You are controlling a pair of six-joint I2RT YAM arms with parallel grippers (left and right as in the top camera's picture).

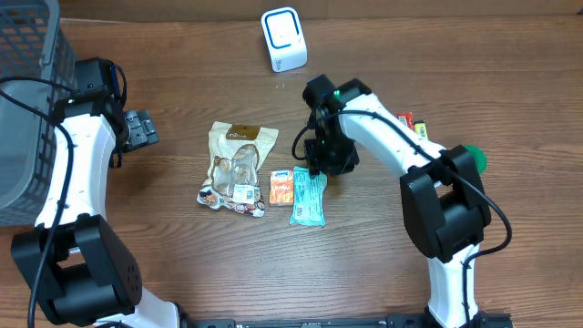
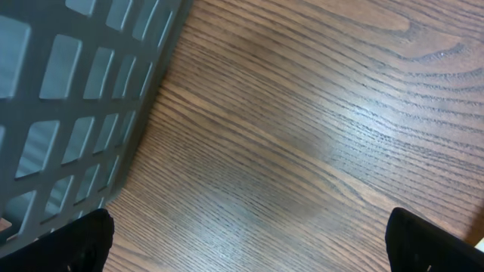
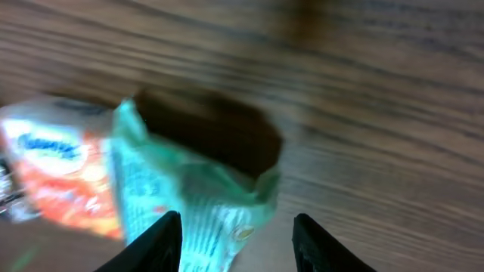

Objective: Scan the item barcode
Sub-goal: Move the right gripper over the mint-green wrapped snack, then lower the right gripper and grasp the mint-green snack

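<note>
A teal snack packet [image 1: 308, 200] lies flat on the wooden table, beside an orange packet [image 1: 281, 188] and a brown snack bag [image 1: 239, 162]. My right gripper [image 1: 321, 164] hovers over the teal packet's far end. In the blurred right wrist view that crinkled end [image 3: 215, 208] sits between my spread fingers [image 3: 155, 245]; the right gripper [image 3: 236, 243] is open, with a gap beside the right finger. The white barcode scanner [image 1: 284, 38] stands at the back. My left gripper [image 1: 144, 129] is open over bare wood [image 2: 253, 243], beside the basket.
A grey mesh basket [image 1: 27, 100] fills the left edge, and its wall [image 2: 68, 91] is close in the left wrist view. Small red and yellow items [image 1: 412, 121] and a green object [image 1: 475, 157] lie at the right, behind my right arm.
</note>
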